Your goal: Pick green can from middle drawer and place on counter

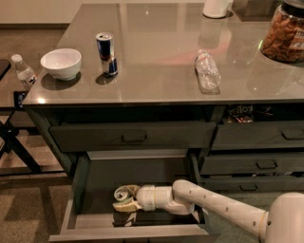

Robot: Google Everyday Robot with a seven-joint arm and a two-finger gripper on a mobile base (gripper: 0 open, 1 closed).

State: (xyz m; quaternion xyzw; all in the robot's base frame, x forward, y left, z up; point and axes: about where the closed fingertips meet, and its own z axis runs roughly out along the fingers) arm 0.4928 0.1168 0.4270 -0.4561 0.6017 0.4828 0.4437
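Observation:
The middle drawer (133, 231) is pulled open below the counter (156, 42). The green can (121, 193) stands in the drawer toward its left front, and its silver top and a bit of its green side show. My gripper (125, 198) reaches in from the right at the end of the white arm. Its fingers sit on both sides of the can, closed against it, and the can rests on the drawer floor.
On the counter are a white bowl (61, 63), a slim blue-and-silver can (106, 53), a plastic bottle (207, 71) lying on its side, a snack jar (286, 33) and a white container (217, 7). A small water bottle (23, 72) stands on a side table at the left. Narrower drawers (256, 163) are at the right.

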